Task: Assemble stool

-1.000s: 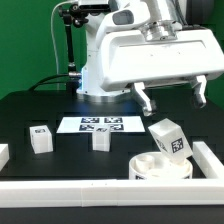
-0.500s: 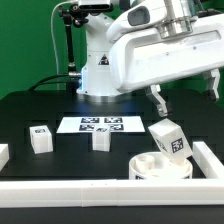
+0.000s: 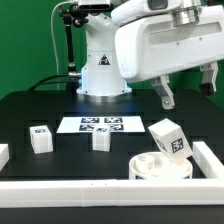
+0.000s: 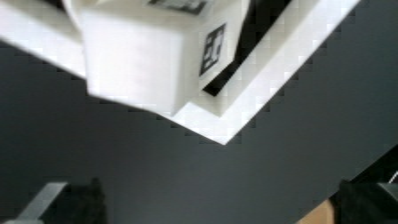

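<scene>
The stool's round white seat (image 3: pixel 158 168) lies in the front corner on the exterior view's right. One tagged white leg block (image 3: pixel 170 138) leans tilted on its rim. Two more leg blocks (image 3: pixel 41 138) (image 3: pixel 101 139) stand apart on the black table, and a fourth white piece (image 3: pixel 3 155) is cut off at the left edge. My gripper (image 3: pixel 188 88) hangs open above and behind the seat, holding nothing. In the wrist view a blurred leg block (image 4: pixel 143 50) with its tag fills the far part. The dark fingertips (image 4: pixel 71 203) stand wide apart with nothing between them.
The marker board (image 3: pixel 98 125) lies flat at the middle back of the table. A long white rail (image 3: pixel 90 190) edges the front and runs up the right side (image 3: pixel 211 155); its corner (image 4: pixel 231 122) shows in the wrist view. The robot's base (image 3: pixel 100 75) stands behind.
The gripper has moved toward the exterior view's right and slightly upward, staying open. The stool parts have not moved.
</scene>
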`<state>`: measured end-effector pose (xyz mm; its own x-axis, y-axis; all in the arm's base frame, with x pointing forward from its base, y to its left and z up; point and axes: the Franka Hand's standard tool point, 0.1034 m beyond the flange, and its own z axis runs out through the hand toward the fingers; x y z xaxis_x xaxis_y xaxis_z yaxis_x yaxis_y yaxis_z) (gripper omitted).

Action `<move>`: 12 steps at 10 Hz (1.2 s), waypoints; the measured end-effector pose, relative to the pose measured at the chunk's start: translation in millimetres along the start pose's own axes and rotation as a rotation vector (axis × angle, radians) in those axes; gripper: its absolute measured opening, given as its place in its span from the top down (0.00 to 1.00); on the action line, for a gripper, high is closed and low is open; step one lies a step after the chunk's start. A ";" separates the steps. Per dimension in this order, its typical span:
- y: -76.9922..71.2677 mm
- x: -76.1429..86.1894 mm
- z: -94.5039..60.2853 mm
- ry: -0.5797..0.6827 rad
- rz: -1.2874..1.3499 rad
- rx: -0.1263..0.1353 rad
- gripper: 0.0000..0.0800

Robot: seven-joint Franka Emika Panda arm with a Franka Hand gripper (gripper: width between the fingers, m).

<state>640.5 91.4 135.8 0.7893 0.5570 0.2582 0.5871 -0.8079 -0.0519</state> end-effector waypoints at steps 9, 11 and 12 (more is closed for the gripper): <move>18.7 -4.3 7.7 -0.027 -0.815 -0.045 0.19; 19.9 -5.7 8.6 -0.030 -0.877 -0.043 0.19; 20.3 -6.2 9.8 -0.028 -0.893 -0.045 0.19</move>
<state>649.3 73.4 123.7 0.0463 0.9859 0.1608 0.9777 -0.0777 0.1952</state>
